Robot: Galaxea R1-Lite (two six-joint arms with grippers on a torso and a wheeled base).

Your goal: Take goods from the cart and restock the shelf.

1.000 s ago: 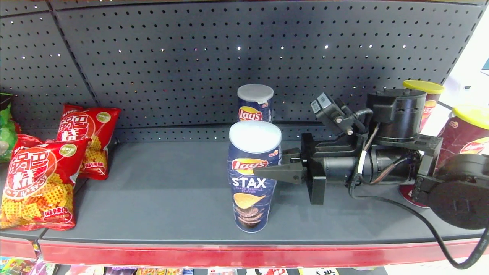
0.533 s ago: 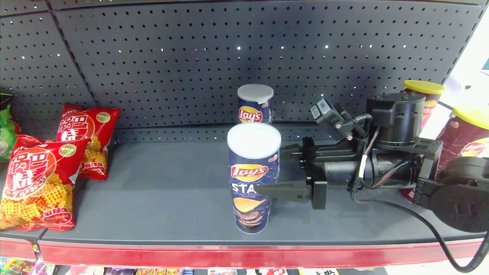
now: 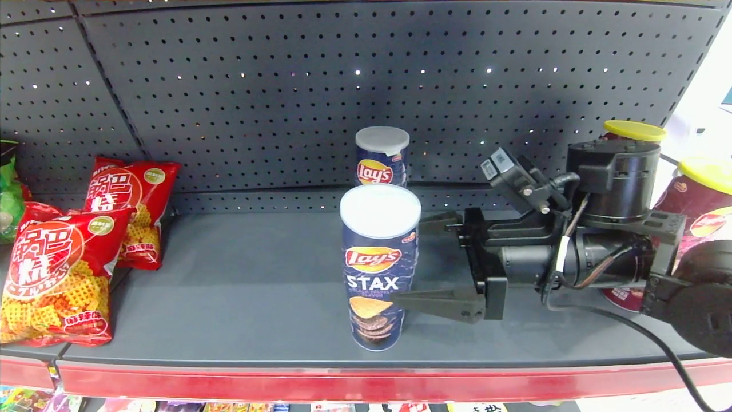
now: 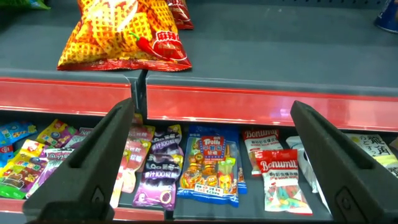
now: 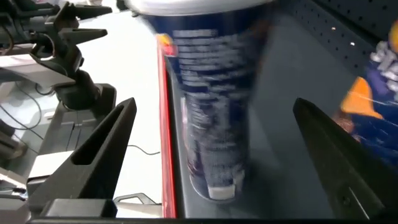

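- Left gripper (image 4: 211, 155): spread wide, empty, in front of the red shelf lip (image 4: 249, 99).
- Dark blue cardboard crisp tube with white lid (image 3: 377, 269): upright near the front of the grey metal shelf (image 3: 240, 297). Logo faces out; print not transcribed.
- Right gripper (image 3: 410, 260): wide, straddling the tube. Likely the release step. Next: retract without tipping it.
- Matching tube (image 3: 381, 157) stands behind.

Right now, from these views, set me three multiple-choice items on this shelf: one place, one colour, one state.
1. Where does the front blue canister stand?
A. near the shelf's front edge
B. against the back panel
C. on the floor
2. What colour are the red canisters' lids?
A. white
B. yellow
C. green
3. How is the right gripper?
A. shut on the canister
B. open, one finger each side of it
C. shut, empty
Key: A, it stands behind the front edge; B, both lids are yellow; B, gaps show beside the canister.
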